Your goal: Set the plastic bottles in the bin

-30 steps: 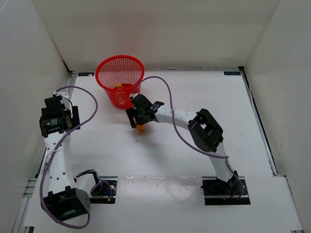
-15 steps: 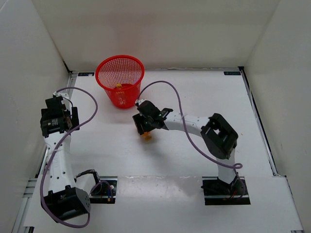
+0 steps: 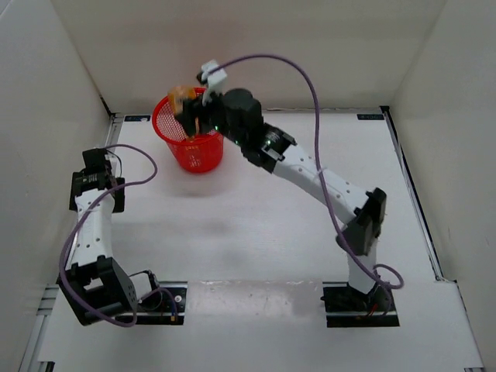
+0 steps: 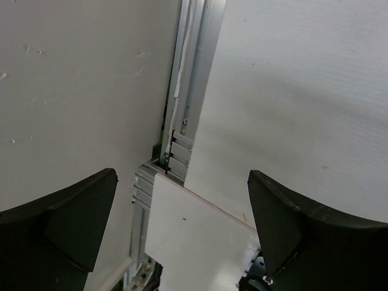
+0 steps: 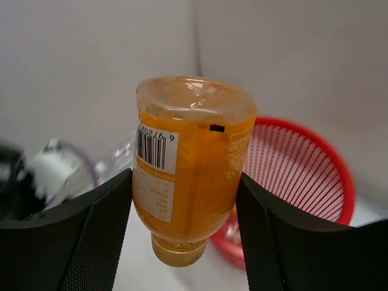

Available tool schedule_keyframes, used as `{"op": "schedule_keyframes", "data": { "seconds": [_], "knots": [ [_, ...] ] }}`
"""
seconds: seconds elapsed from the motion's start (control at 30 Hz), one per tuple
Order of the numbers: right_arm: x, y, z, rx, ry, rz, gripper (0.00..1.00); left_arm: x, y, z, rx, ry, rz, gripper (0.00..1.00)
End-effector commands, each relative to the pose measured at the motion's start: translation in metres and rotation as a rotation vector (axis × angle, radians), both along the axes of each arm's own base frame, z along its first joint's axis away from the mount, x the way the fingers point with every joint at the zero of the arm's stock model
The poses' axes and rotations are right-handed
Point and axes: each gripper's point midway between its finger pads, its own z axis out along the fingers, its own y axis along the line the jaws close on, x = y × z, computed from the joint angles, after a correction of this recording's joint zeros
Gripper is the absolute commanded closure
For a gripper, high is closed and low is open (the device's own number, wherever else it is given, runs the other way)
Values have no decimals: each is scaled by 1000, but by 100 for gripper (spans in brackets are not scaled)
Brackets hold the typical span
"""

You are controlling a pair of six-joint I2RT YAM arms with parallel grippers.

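My right gripper [image 3: 188, 111] is shut on a stubby orange bottle [image 3: 183, 99] and holds it above the rim of the red mesh bin [image 3: 172, 133] at the back left. In the right wrist view the orange bottle [image 5: 191, 163] sits between the two fingers [image 5: 97, 236], base toward the camera, cap pointing down, with the bin [image 5: 303, 176] behind it to the right. Something orange lies inside the bin, too blurred to name. The clear bottle is not in view. My left gripper [image 4: 182, 230] is open and empty at the table's left edge.
White walls enclose the table on three sides. An aluminium rail [image 4: 188, 91] runs along the table's left edge under my left gripper. The right arm's purple cable [image 3: 310, 93] arcs high over the back of the table.
My right arm has lifted the orange bottle off the table's middle and carried it back and left to above the bin. The left arm has shifted slightly.
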Motion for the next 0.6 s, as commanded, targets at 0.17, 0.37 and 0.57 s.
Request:
{"op": "schedule_keyframes", "data": {
  "seconds": [0.17, 0.37, 0.57],
  "knots": [
    [127, -4, -73, 82, 87, -283, 92, 11, 51, -1, 90, 51, 48, 0],
    [134, 10, -121, 20, 151, -209, 80, 33, 81, -13, 44, 85, 80, 0],
    [132, 17, -125, 0, 140, -171, 16, 59, 106, -41, 26, 162, 88, 0]
  ]
}}
